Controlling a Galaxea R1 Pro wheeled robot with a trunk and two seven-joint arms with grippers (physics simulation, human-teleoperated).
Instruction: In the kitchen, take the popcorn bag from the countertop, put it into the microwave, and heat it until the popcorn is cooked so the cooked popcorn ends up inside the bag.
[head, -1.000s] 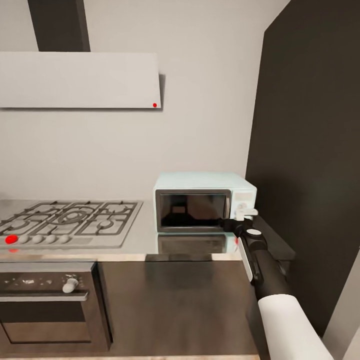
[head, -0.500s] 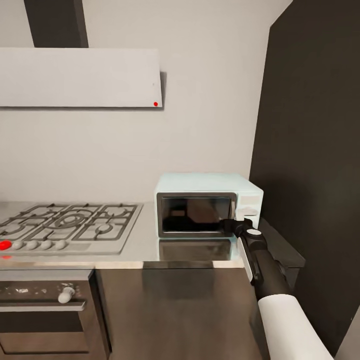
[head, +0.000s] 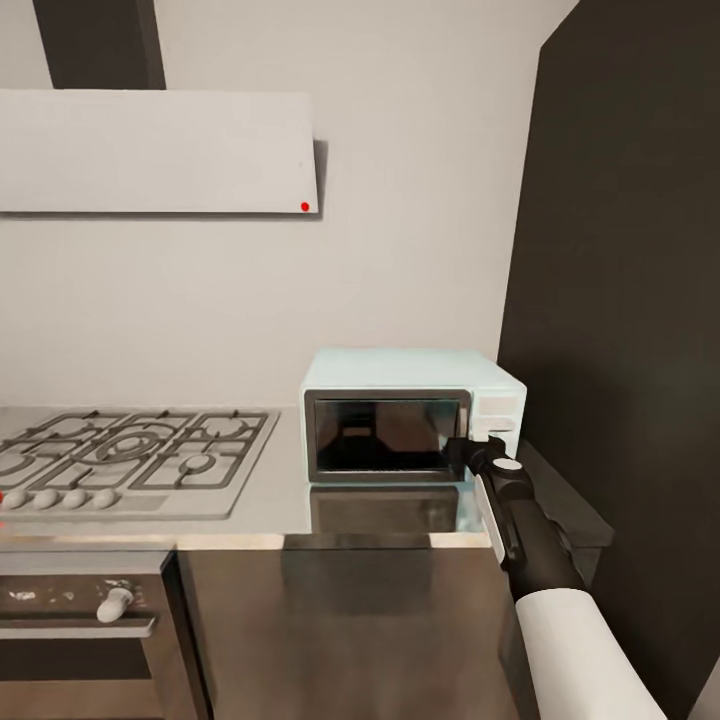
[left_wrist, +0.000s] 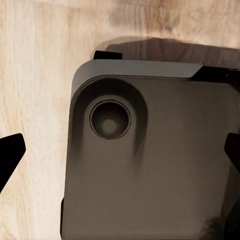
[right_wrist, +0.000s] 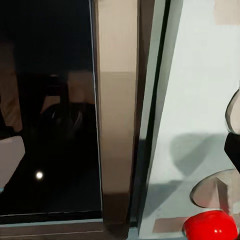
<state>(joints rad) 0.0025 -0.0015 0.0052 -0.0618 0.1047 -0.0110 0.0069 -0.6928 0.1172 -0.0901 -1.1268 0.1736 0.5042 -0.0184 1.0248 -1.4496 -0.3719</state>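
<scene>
The pale mint-blue microwave stands on the grey steel countertop against the wall, its dark glass door shut. My right gripper is at the door's lower right corner, beside the control panel. From the right wrist I see the door's steel frame, the mint panel and a red indicator light very close; that gripper is open with nothing between its fingers. My left gripper hangs open over the robot's grey base. The popcorn bag is out of view.
A gas hob with grates and white knobs lies left of the microwave. Below it is a built-in oven. A tall dark cabinet stands close on the microwave's right. A range hood hangs above the hob. Light wood floor surrounds the base.
The whole picture has shifted, so the camera moved; the hob's red knob slid out at the left edge. My right gripper stays at the microwave door's lower right corner.
</scene>
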